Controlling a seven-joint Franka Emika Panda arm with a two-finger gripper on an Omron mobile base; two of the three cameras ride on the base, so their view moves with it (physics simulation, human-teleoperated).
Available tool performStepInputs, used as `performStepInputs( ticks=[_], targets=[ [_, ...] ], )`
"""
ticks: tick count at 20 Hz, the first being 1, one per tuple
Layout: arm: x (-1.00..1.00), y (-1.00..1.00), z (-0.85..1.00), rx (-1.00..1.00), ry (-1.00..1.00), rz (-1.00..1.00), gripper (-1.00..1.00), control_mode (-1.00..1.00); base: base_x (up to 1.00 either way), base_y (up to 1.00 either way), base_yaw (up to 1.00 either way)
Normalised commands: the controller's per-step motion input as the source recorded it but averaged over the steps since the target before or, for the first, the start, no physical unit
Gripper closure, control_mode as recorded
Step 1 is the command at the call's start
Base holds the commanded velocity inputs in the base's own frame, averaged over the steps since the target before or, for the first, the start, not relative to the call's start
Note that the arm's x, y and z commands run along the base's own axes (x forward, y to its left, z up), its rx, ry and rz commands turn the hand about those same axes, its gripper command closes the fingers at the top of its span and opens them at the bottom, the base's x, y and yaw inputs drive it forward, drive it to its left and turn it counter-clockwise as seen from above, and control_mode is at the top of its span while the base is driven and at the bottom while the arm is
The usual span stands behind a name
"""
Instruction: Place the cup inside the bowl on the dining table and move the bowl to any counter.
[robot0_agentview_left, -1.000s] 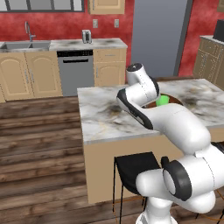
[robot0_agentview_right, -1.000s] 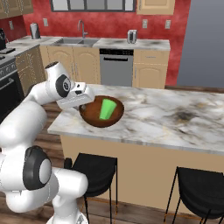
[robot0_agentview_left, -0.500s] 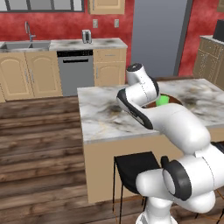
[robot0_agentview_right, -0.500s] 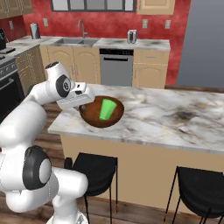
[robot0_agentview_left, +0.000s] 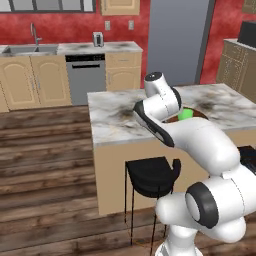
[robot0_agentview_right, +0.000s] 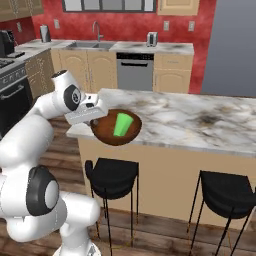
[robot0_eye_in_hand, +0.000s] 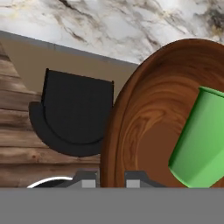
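The dark brown bowl (robot0_agentview_right: 107, 134) hangs at the near left corner of the dining table (robot0_agentview_right: 200, 120), partly past its edge. The green cup (robot0_agentview_right: 122, 124) stands tilted inside it. My gripper (robot0_agentview_right: 96, 120) is shut on the bowl's left rim. In the hand view the bowl (robot0_eye_in_hand: 144, 118) shows with the cup (robot0_eye_in_hand: 201, 140) on its right, and my gripper (robot0_eye_in_hand: 111, 180) straddles the rim, one fingertip on each side. From the left base view my arm hides most of the bowl (robot0_agentview_left: 197, 114); the cup (robot0_agentview_left: 185, 114) peeks out beside it.
Two black stools (robot0_agentview_right: 111, 175) (robot0_agentview_right: 225, 192) stand under the table's near side; one stool (robot0_eye_in_hand: 70, 113) lies right below the bowl. The counter (robot0_agentview_right: 165, 47) with sink and dishwasher runs along the red back wall. A stove (robot0_agentview_right: 12, 85) is at the left.
The whole picture has shifted a little, so the base has moved slightly. The bowl, still gripped with the cup in it, now sits closer to the table's near edge.
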Motion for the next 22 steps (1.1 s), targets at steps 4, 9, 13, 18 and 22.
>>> performStepInputs(
  ticks=[4, 9, 13, 18, 22],
  targets=[
    [0.00, 0.00, 0.00, 0.00, 0.00, 0.00, 1.00, 1.00, -0.59, 0.06, 0.01],
    [0.00, 0.00, 0.00, 0.00, 0.00, 0.00, 1.00, 1.00, -0.44, 0.24, 0.09],
    [0.00, 0.00, 0.00, 0.00, 0.00, 0.00, 1.00, 1.00, -0.37, 0.30, 0.12],
    [0.00, 0.00, 0.00, 0.00, 0.00, 0.00, 1.00, 1.00, -0.11, 0.43, 0.02],
    [0.00, 0.00, 0.00, 0.00, 0.00, 0.00, 1.00, 1.00, 0.06, 0.64, 0.00]
  ],
)
